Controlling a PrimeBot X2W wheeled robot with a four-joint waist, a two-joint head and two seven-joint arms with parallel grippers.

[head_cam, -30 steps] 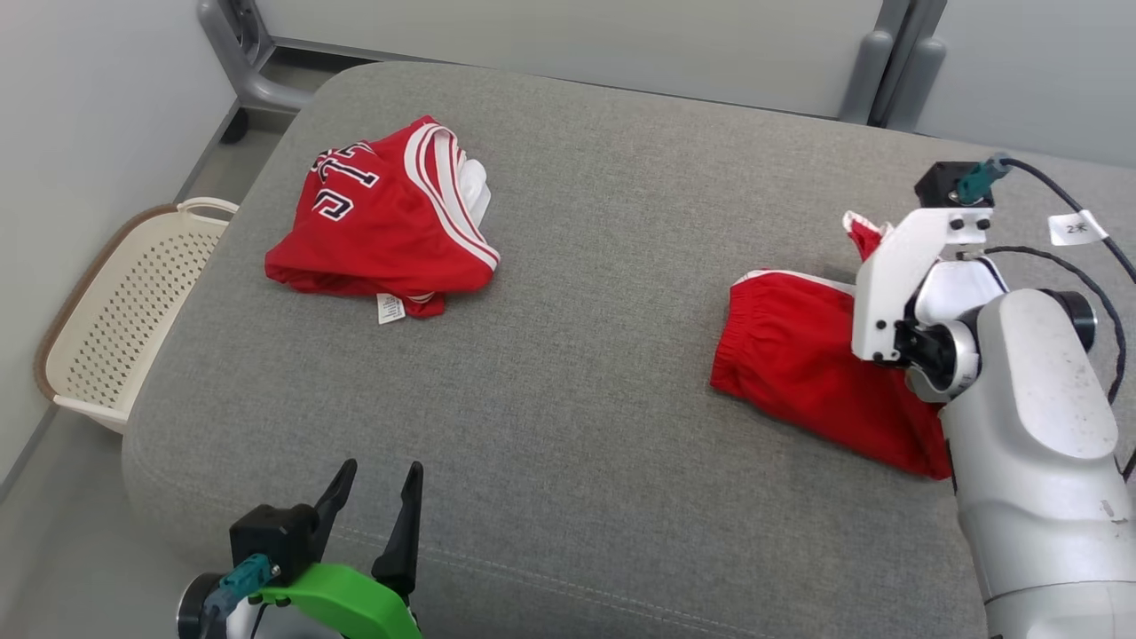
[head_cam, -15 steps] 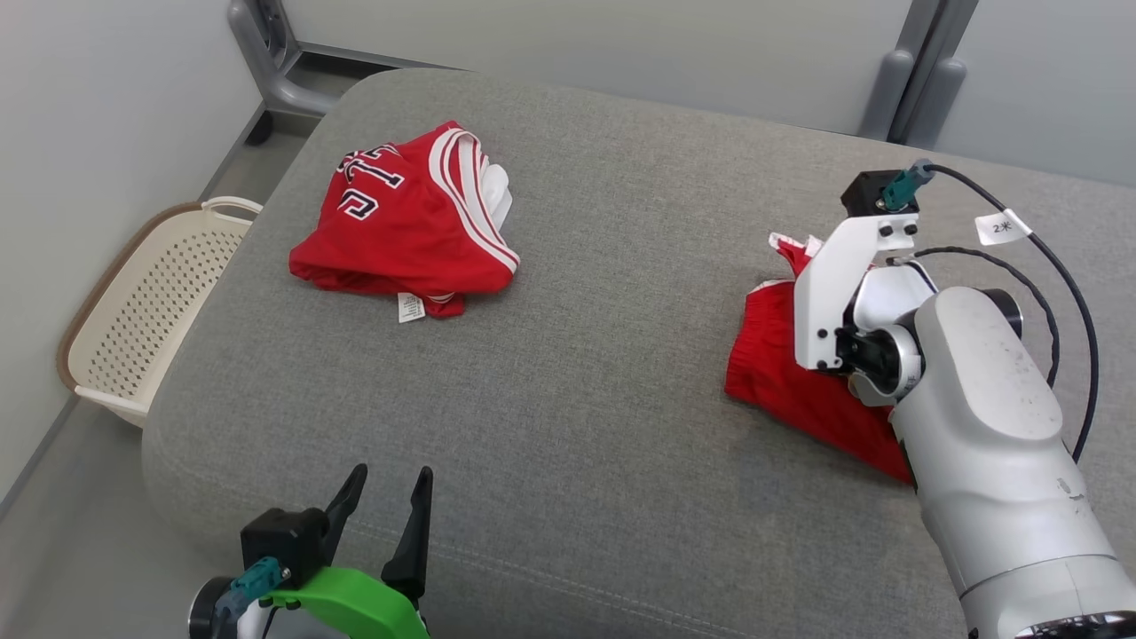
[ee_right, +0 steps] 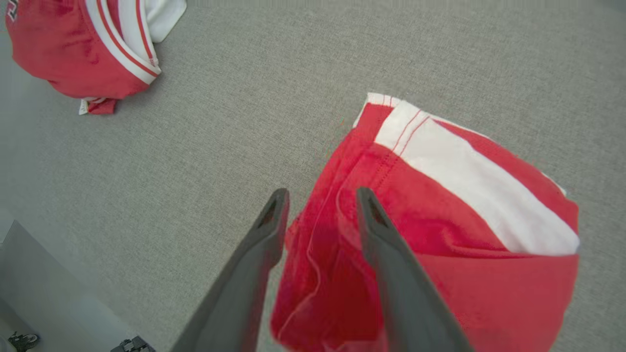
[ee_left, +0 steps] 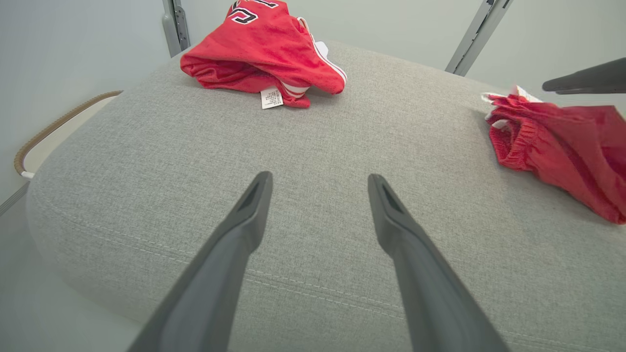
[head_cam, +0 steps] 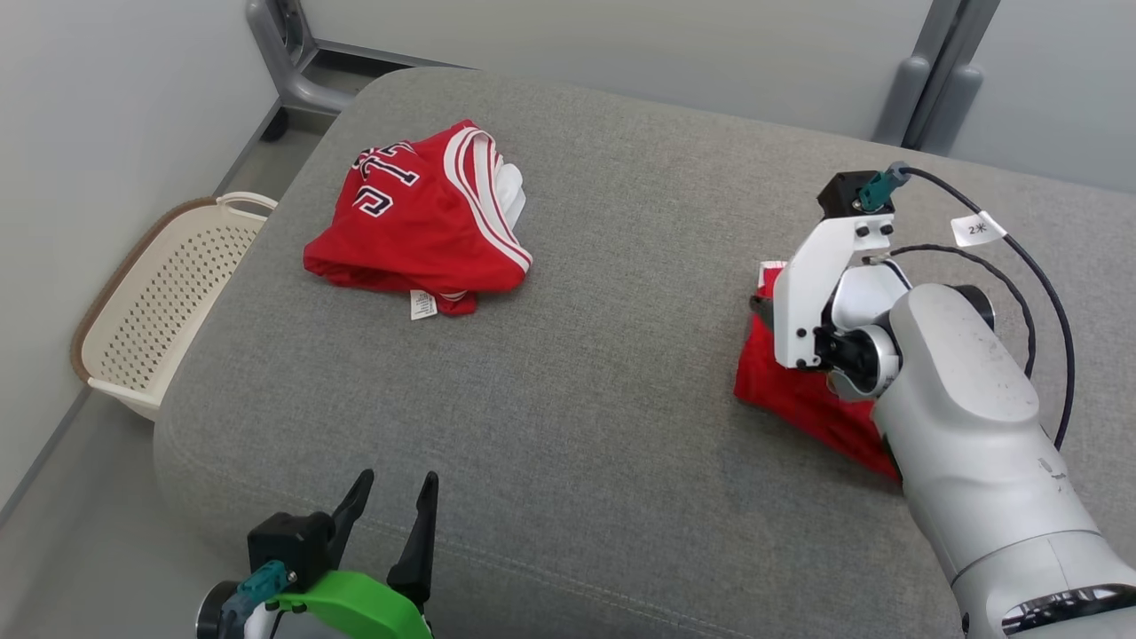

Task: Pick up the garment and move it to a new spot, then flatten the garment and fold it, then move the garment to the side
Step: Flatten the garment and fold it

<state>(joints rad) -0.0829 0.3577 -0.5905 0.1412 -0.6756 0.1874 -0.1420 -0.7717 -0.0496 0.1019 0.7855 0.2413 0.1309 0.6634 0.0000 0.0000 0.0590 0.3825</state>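
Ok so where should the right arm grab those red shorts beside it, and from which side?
Probably the gathered waistband of the red shorts, the end facing the middle of the cushion. It stands up in a thick ridge while the rest lies flatter. Come down from above with the right gripper, fingers straddling that ridge.

Jersey lettering: on the red jersey (head_cam: 417, 231), upper left of the head view, there are dark navy characters with white outlines, lying turned. A large "C" (head_cam: 373, 202) is clear. The strokes beside it are broken by folds and cannot be read with certainty.
Care label: the small white care label (head_cam: 422, 304) at the jersey's lower edge carries rows of tiny print, too small to read.
Cable tag: the white cable tag (head_cam: 977, 229) sits on the black cable (head_cam: 941, 185), upper right of the head view. It reads "2" followed by a star-like mark.
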